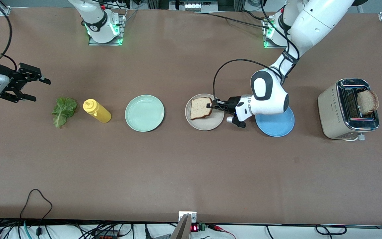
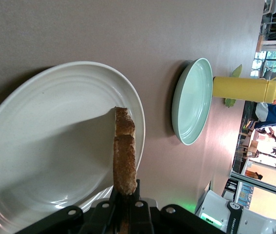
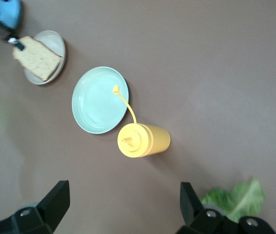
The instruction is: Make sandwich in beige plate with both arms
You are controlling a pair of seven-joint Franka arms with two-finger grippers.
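My left gripper is shut on one edge of a toasted bread slice and holds it low over the beige plate. In the left wrist view the slice stands edge-on between the fingers over the plate. A second slice sticks up from the toaster. The green lettuce leaf lies on the table toward the right arm's end. My right gripper is open and empty, up over the table beside the lettuce.
A mint-green plate and a yellow squeeze bottle standing upright sit between the lettuce and the beige plate. A blue plate lies under the left arm's wrist, between the beige plate and the toaster.
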